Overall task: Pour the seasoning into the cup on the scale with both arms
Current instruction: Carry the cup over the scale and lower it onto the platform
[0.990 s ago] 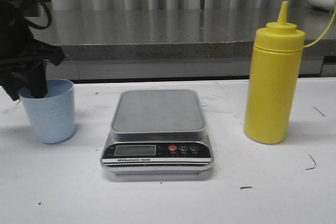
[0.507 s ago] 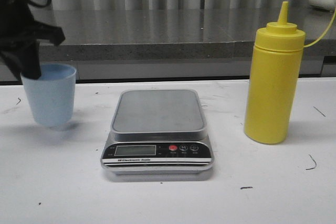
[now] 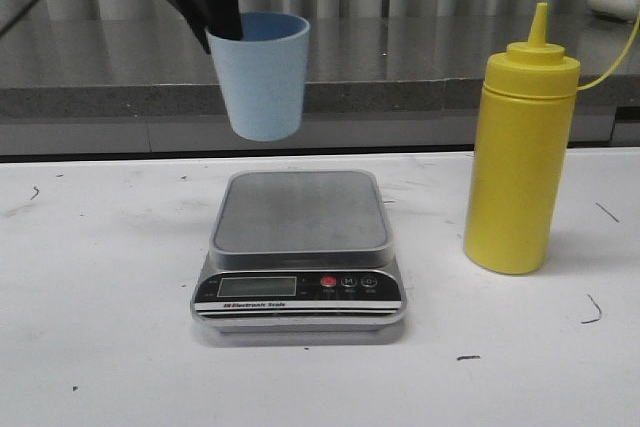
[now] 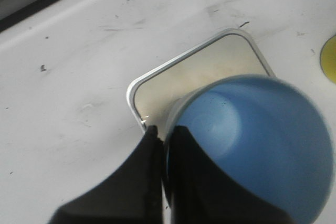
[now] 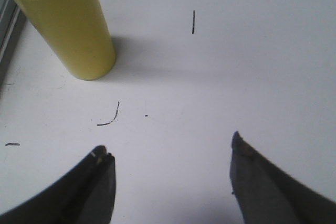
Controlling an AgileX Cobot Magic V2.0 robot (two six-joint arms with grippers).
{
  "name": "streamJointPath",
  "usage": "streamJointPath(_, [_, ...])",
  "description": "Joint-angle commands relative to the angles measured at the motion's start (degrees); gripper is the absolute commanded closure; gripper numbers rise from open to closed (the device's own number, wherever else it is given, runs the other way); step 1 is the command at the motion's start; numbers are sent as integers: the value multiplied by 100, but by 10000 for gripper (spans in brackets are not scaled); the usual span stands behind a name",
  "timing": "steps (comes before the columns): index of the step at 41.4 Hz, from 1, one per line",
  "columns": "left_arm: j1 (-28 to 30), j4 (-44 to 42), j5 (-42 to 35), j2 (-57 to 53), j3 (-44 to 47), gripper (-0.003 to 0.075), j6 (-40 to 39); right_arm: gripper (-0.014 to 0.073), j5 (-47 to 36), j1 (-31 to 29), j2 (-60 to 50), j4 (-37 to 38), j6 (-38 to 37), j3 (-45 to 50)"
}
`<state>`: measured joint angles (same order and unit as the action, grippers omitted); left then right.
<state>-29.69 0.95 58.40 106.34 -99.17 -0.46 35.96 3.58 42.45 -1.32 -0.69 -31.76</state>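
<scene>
Front view: small pale blue plastic cup (image 3: pixel 259 75), clamped at its rim by the left pincer (image 3: pixel 222 19), has been lifted off the white counter (image 3: pixel 100 347) above the silver-grey scale (image 3: pixel 299 247), placement pending; right pincer (image 5: pixel 170 153) spread empty near the yellow squeeze bottle (image 3: pixel 519 147).

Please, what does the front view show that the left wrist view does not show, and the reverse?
Only the front view shows the whole yellow squeeze bottle standing upright on the table right of the scale, and the scale's display panel with its red button. Only the left wrist view shows down to the bottom of the cup, which looks empty. Both show the left gripper holding the pale blue cup in the air over the scale, whose platform is bare.
</scene>
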Motion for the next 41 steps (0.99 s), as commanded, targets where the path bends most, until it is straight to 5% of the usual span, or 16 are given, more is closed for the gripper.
streamJointPath(1, [-158, 27, -151, 8, -416, 741, -105, 101, -289, -6, 1, 66, 69, -184])
streamJointPath(21, [-187, 167, -281, 658, -553, 730, -143, 101, -289, -6, 1, 66, 69, -184])
streamJointPath(32, [-187, 186, -287, 622, -553, 411, -143, 101, -289, -6, 1, 66, 69, -184])
streamJointPath(41, [-177, 13, -140, 115, -530, 386, -143, 101, -289, -6, 1, 66, 69, -184])
